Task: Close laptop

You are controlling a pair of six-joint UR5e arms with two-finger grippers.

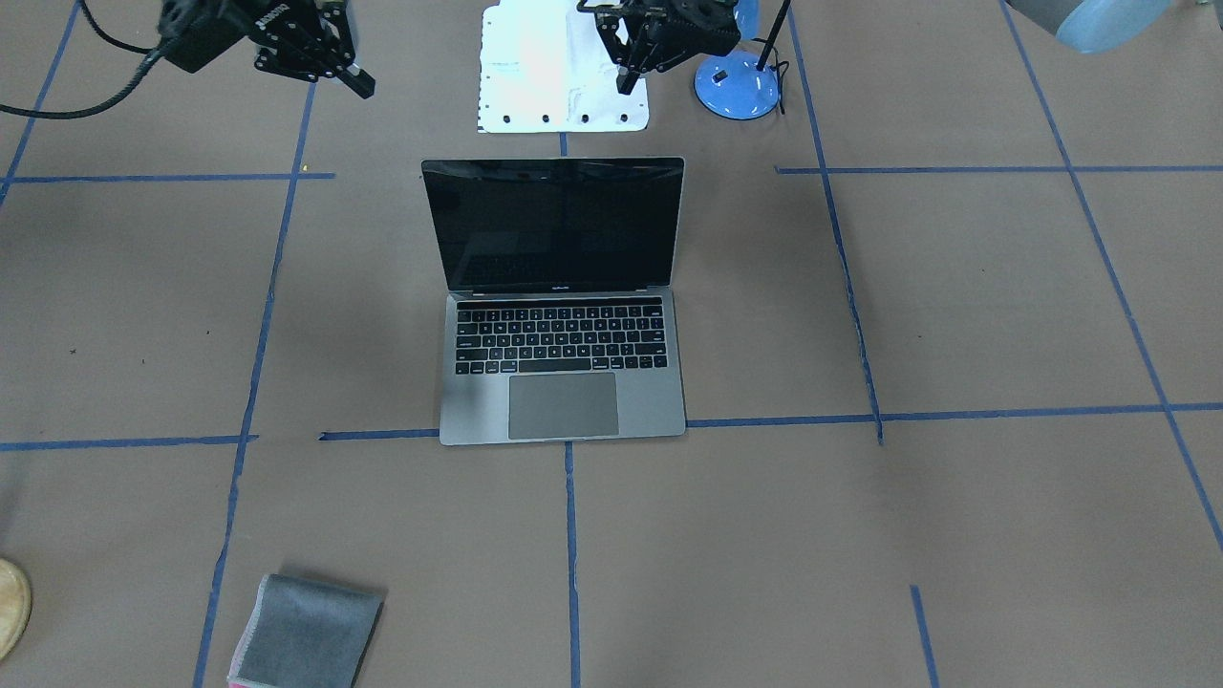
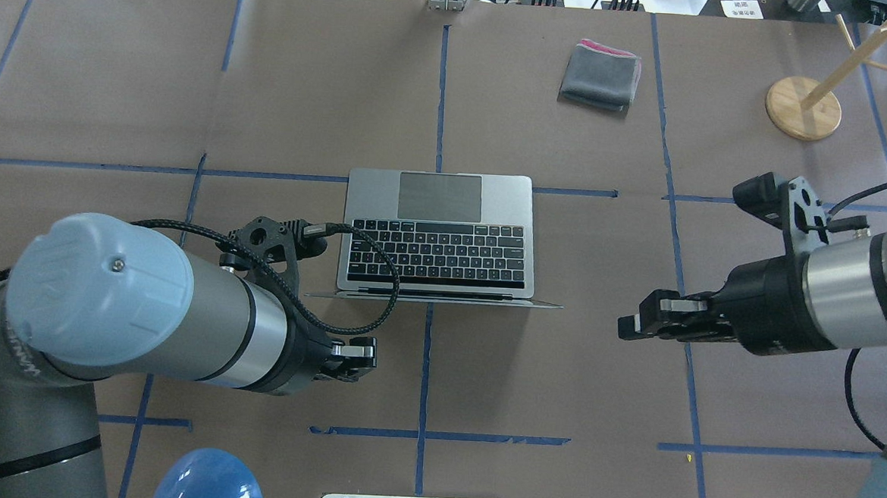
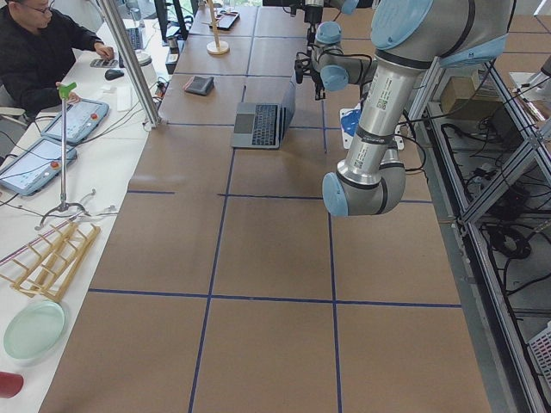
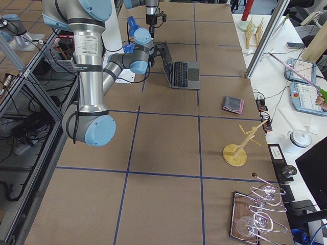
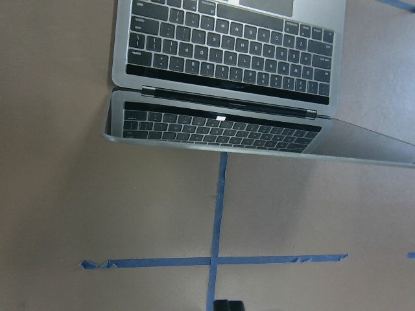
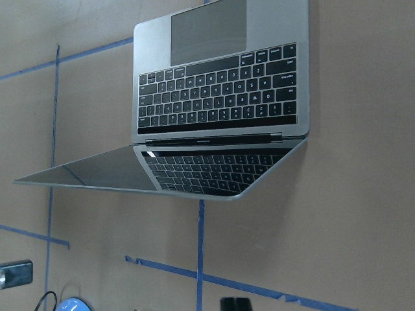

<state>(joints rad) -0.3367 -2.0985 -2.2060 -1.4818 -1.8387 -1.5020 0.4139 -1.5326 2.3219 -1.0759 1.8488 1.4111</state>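
Observation:
The space-grey laptop (image 1: 562, 382) stands open at the table's middle, with its black screen (image 1: 554, 225) upright and its keyboard facing away from me. It also shows in the overhead view (image 2: 438, 237) and in both wrist views (image 5: 227, 39) (image 6: 220, 97). My left gripper (image 2: 368, 349) is shut and empty, and hovers behind the lid's left corner, apart from it. It also shows in the front view (image 1: 629, 84). My right gripper (image 2: 625, 327) is shut and empty, to the right of the lid and apart from it. It also shows in the front view (image 1: 361, 86).
A folded grey cloth (image 2: 601, 75) lies at the far side and also shows in the front view (image 1: 306, 635). A wooden stand (image 2: 802, 108) is at the far right. A white plate (image 1: 559, 67) and a blue lamp base (image 1: 736, 88) sit near my base. Blue tape lines cross the brown table.

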